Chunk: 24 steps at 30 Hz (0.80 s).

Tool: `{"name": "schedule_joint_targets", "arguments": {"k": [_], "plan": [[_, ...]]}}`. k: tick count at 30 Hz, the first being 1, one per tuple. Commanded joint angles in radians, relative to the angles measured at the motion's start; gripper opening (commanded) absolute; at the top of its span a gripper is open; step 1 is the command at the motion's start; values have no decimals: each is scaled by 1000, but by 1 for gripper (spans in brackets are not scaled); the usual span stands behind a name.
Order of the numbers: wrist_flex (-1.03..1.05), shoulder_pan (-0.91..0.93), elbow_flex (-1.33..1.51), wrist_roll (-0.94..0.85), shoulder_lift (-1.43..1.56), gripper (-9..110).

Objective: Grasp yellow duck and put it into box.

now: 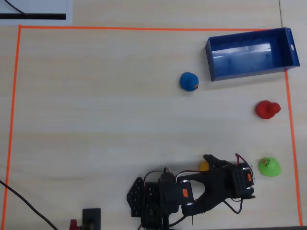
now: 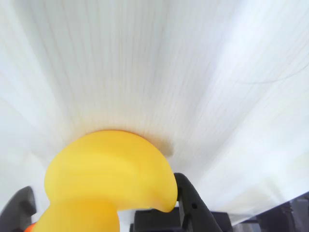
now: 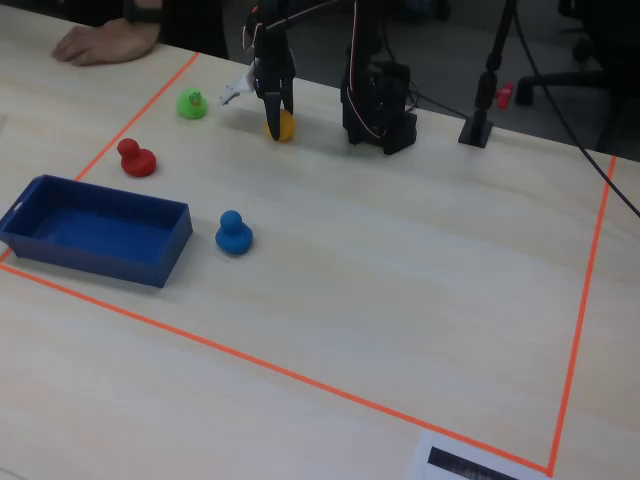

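Pincer [image 3: 279, 118] is standing over the yellow duck [image 3: 285, 125] with a finger on either side of it; contact cannot be confirmed, so grip state is unclear. Duck is sitting on the counter [image 3: 400, 260], well apart from the box [image 3: 95, 232], with the green duck [image 3: 191, 103] beside it.
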Motion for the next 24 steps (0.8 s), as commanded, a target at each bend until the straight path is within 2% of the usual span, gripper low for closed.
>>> {"name": "schedule_joint_targets", "arguments": {"k": [1,2,3,13,17,24], "plan": [[-3,5,-51,5,5,11],[5,5,-54,2,6,3],[11,5,-58,-2,8,0],[-26,-61,-109,38,83,0],[-112,-215,-114,124,216,0],[-201,-600,-221,322,341,0]]}}
